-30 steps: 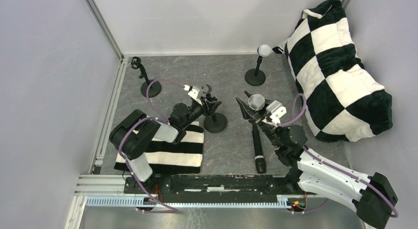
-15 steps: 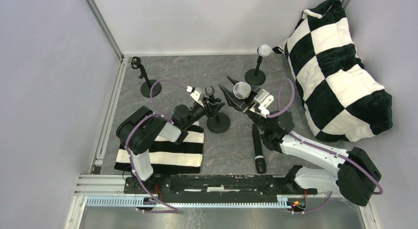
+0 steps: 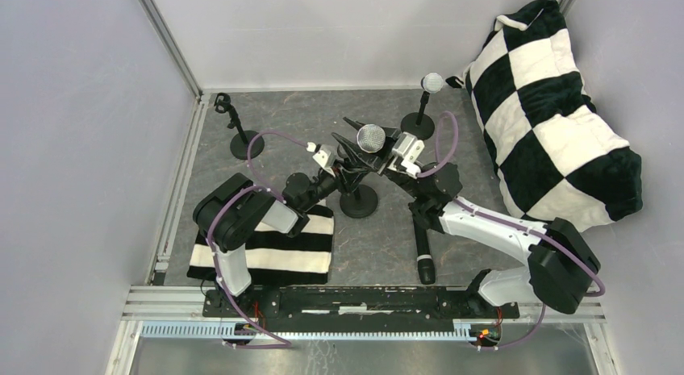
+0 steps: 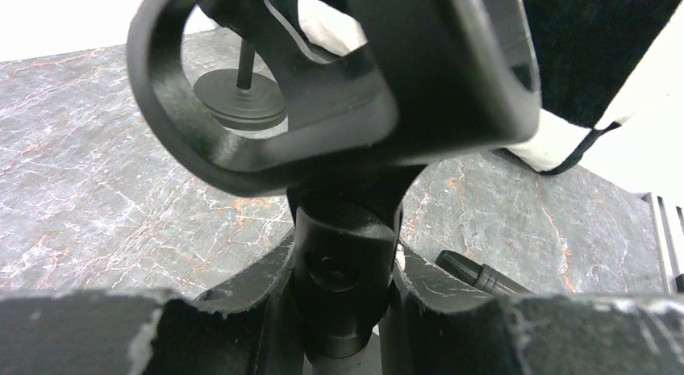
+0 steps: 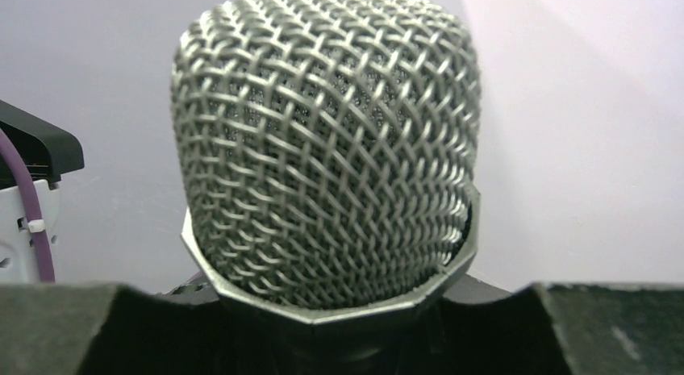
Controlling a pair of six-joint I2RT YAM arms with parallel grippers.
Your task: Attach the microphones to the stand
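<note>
While beside stand [image 3: 358,201], striped cloth [image 3: 266,252] flat.

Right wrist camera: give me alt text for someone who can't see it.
A microphone with a silver mesh head fills the frame, gripped below by the right gripper. Behind it is a pale wall, with a purple cable at the left edge.

Three stands on the table [image 3: 379,230]: far-left stand [image 3: 236,133], middle stand [image 3: 357,200], far-right stand [image 3: 418,123] with a mounted microphone [image 3: 432,84] on it. Right of the middle stand, a lying microphone [image 3: 421,242] flat on the table; beside that stand's clip, a held microphone [image 3: 371,138] in the right gripper [image 3: 361,138]. Near left, a folded cloth [image 3: 274,254]; right, a cushion [image 3: 556,109]
</note>
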